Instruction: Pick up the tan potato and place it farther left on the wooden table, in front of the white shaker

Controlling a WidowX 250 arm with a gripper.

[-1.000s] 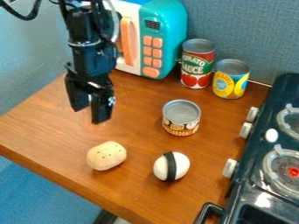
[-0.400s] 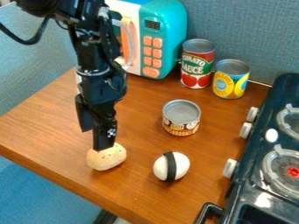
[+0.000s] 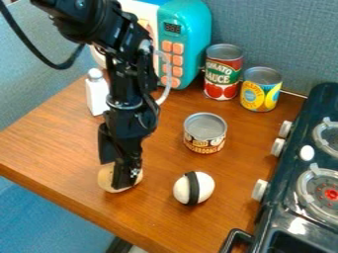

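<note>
The black gripper hangs at the left of the wooden table, right over a tan, potato-like piece with small dark dots. Its two fingers are apart, the nearer one in front of the piece and hiding its middle. Whether they touch it I cannot tell. To the right lies a white egg-shaped piece with a black band. Behind that stands a short mushroom can.
A teal and white toy microwave is at the back, with a red tomato can and a yellow can beside it. A white bottle stands behind the arm. The dark toy stove borders the right side.
The gripper has come down and toward the camera, slightly to the right, from above the table to the tan piece. The white bottle has come into sight behind the arm.
</note>
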